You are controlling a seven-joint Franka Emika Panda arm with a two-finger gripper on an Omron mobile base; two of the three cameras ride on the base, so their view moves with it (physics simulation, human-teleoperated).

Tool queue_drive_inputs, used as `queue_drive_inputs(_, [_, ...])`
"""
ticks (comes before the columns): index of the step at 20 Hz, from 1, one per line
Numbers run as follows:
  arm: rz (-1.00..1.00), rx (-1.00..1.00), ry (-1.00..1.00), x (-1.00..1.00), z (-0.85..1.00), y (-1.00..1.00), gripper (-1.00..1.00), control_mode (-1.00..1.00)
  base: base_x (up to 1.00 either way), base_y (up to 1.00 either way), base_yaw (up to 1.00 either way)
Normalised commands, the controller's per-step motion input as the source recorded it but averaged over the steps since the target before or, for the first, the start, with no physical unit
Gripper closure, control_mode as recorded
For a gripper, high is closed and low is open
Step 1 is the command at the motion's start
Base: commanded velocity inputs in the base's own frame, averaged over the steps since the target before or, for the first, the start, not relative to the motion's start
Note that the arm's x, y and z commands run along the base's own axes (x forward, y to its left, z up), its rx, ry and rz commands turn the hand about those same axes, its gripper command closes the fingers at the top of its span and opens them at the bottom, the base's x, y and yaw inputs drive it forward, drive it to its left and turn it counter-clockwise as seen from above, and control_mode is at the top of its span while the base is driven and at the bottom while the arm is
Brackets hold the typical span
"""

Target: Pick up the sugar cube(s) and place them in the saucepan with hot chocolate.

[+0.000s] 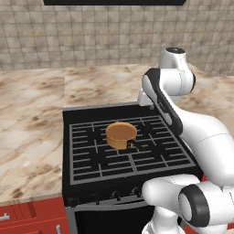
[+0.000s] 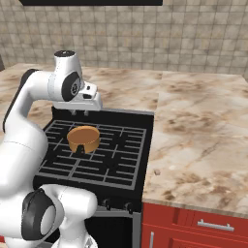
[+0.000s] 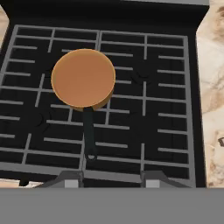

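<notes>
A: Saucepan sits on the black stove grate, left of centre, its brown surface flat and full to the rim. From the left base view only a dark stub of its handle shows; the hand view reveals the whole thin black handle running toward the camera.

B: And the gripper?

A: Its two fingertips rise at the bottom of the hand view, well apart, with nothing between them. In the right base view the hand hangs high over the stove's front part, nearer the robot than the pan, fingers pointing down.

B: Anything hard to make out?

A: A small pale speck lies on the marble counter right of the stove, cut by the frame edge; it is too small to identify. The arm bends up from the base, elbow high, wrist folded downward.
</notes>
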Motion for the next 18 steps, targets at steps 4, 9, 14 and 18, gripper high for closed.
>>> queue_drive_inputs(4, [0.00, 0.00, 0.00, -0.02, -0.03, -0.03, -1.00, -1.00, 0.00, 0.00, 0.00])
queue_drive_inputs(9, [-0.03, 0.00, 0.04, 0.00, -0.09, -0.29, -1.00, -1.00, 0.00, 0.00, 0.00])
queue_drive_inputs(14, [-0.05, 0.00, 0.04, -0.12, -0.03, -0.42, -1.00, -1.00, 0.00, 0.00, 0.00])
queue_drive_inputs(18, [-0.10, 0.00, 0.04, -0.17, -0.13, -0.42, -1.00, -1.00, 0.00, 0.00, 0.00])
